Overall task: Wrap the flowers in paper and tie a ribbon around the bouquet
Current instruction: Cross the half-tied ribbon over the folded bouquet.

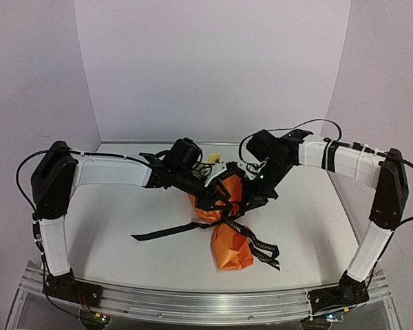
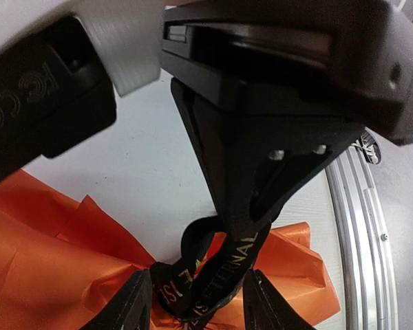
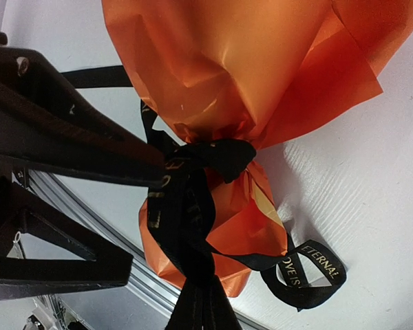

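**Ribbon loop sits between the left jaws**

The bouquet [image 1: 227,230] lies mid-scene, long axis near–far. The right gripper [image 2: 242,213] is clenched on the ribbon [image 2: 213,275] at its waist — the left gripper [image 2: 196,309] has jaws parted, straddling that same loop.

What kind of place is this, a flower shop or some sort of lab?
Probably a robotics lab bench, not a shop: a left arm and right arm bolted to an aluminium rail, a white table boxed in by plain white panels, and a single ribbon-tied orange bouquet as the workpiece.
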`<control>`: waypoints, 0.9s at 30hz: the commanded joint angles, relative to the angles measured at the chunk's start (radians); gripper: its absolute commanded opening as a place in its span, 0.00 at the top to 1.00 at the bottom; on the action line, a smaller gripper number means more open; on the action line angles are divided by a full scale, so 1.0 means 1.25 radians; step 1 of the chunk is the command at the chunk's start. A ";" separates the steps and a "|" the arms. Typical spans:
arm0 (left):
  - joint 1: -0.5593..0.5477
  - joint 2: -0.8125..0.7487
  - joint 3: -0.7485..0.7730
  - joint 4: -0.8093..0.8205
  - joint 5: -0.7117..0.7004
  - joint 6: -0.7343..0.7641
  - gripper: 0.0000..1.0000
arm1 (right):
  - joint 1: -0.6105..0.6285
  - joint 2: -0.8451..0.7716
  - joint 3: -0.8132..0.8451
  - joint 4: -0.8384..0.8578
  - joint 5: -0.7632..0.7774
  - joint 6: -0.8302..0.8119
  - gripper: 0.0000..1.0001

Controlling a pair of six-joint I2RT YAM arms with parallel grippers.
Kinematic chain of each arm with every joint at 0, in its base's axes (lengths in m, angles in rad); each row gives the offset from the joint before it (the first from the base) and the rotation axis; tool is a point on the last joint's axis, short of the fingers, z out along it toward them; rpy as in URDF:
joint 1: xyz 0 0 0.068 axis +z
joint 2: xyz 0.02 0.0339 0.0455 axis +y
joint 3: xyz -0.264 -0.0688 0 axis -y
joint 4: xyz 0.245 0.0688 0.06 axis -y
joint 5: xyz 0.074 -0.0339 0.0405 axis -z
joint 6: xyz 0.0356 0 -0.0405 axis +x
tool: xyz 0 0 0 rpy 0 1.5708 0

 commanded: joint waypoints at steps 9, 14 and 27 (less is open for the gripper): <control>-0.004 0.049 0.088 -0.019 0.063 0.010 0.57 | 0.009 -0.045 0.014 0.003 0.023 -0.016 1.00; -0.010 0.050 0.083 -0.003 0.070 -0.003 0.59 | 0.012 -0.036 0.027 0.003 0.019 -0.015 1.00; -0.018 0.049 0.073 0.037 0.089 -0.039 0.80 | 0.027 -0.022 0.036 0.004 0.025 -0.013 1.00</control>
